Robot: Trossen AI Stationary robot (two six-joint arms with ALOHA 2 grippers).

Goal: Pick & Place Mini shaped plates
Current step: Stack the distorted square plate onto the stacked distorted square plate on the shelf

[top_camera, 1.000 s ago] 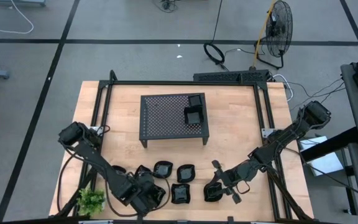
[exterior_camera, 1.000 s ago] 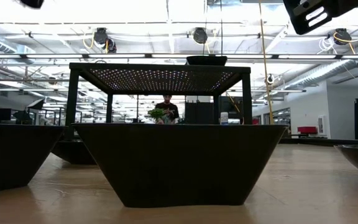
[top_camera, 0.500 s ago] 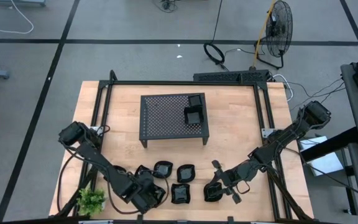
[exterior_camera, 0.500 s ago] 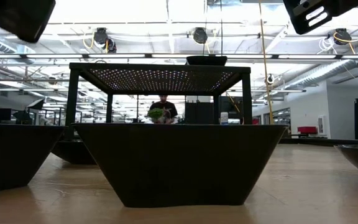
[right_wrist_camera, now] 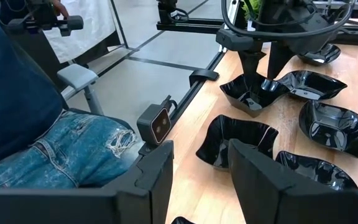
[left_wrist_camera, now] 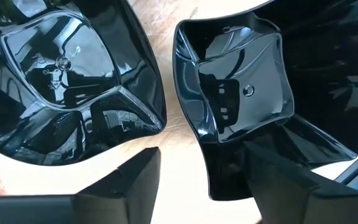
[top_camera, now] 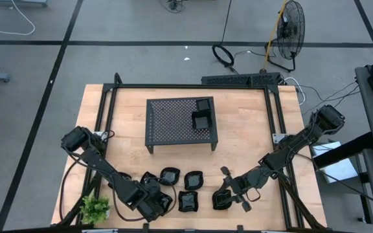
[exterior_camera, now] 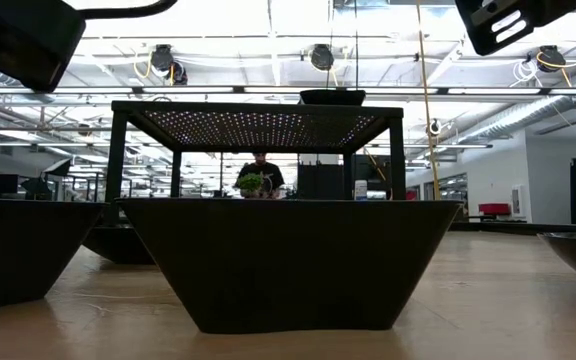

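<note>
The left gripper (top_camera: 153,202) has lowered slightly at the lower left of the overhead shot. Its jaws stand apart, straddling the rim of a square plate (left_wrist_camera: 241,106) without clamping it, so a pick looks close. The right gripper (top_camera: 228,194) hasn't budged at lower right, fingers parted and empty beside another plate (right_wrist_camera: 238,142). Two plates (top_camera: 203,114) already sit on the rack (top_camera: 173,120) at upper centre.

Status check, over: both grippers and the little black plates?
Left gripper open, fingers straddling the rim of a glossy black square mini plate. Right gripper open, well above another black plate. Two plates on the black perforated rack.
</note>
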